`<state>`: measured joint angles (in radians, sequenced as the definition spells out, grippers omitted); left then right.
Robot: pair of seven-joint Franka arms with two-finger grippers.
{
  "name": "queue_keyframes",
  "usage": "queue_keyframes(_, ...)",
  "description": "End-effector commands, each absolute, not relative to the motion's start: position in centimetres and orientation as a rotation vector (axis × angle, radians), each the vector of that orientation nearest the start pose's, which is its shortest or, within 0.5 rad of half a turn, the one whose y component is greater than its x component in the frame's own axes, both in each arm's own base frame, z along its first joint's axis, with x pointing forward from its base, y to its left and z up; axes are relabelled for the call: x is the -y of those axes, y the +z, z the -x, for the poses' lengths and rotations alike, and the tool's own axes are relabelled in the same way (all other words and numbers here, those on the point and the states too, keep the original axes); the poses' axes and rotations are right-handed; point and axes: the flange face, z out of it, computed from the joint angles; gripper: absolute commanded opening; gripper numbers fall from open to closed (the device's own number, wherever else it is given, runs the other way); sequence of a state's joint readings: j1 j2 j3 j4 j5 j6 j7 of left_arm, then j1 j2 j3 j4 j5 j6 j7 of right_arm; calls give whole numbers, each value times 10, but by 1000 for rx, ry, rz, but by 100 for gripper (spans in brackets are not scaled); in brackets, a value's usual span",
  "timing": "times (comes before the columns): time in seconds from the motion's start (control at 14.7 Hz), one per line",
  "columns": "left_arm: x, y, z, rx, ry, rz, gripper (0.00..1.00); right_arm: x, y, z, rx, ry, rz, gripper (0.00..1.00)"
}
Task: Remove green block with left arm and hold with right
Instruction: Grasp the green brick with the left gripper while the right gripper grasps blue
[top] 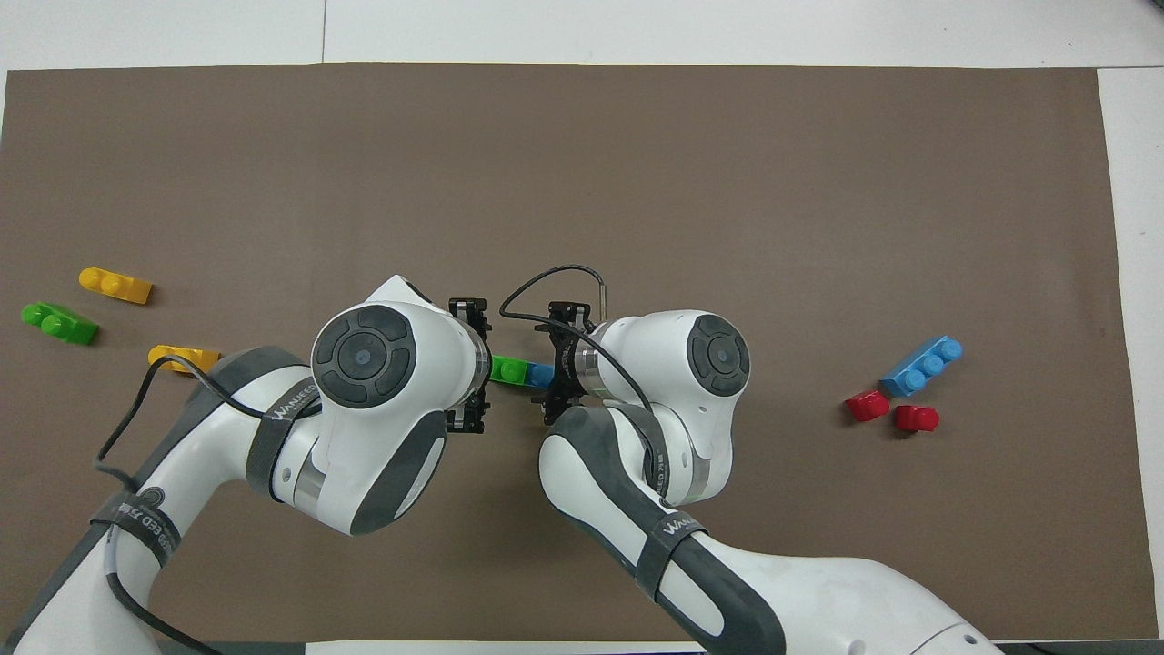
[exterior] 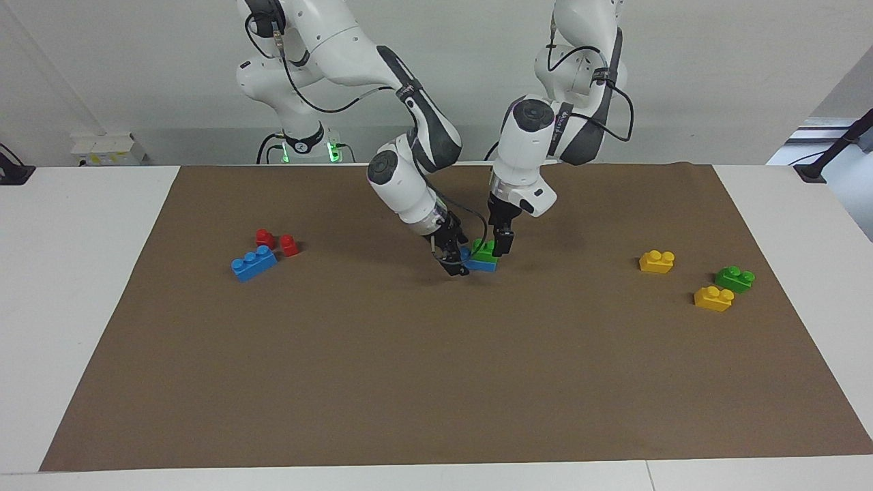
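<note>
Green block (exterior: 485, 251) not yet off blue brick (exterior: 481, 264); left gripper (exterior: 502, 247) & right gripper (exterior: 457, 262) flank the stack, grip state I cannot tell

Green block (top: 508, 368) sits on blue brick (top: 542, 374), mid mat, btwn left gripper (top: 470, 364) & right gripper (top: 556, 364) (both close in).

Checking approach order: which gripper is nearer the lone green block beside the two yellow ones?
Left. The left gripper is at the stacked green block mid-mat, toward the lone green block; the right gripper is at the stack's blue block.
</note>
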<state>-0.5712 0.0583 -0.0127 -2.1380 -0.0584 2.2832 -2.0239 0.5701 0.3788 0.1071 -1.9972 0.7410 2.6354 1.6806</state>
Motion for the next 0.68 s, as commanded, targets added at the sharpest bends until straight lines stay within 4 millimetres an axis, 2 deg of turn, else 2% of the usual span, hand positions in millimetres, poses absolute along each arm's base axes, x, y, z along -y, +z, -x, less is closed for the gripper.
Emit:
queue_keyframes(0.0,304,375,-456,2205,21,2383,100,-374,286,-498,-1973,473,1836,99)
queue_keyframes(0.14,303,371,-455,2207,22,2377,100,-373,287,-499,-1973,456,1825,84)
queue_keyframes(0.34,303,368,-453,2239,19,2360,100,-368,282,-499,-1984,450,1821,42)
queue_keyframes(0.48,303,366,-454,2262,17,2350,100,-366,282,-501,-1989,449,1814,7)
queue_keyframes(0.54,304,367,-454,2268,14,2355,100,-365,282,-501,-1990,450,1814,0)
queue_keyframes(0.61,305,367,-454,2274,13,2354,100,-365,282,-501,-1992,450,1812,0)
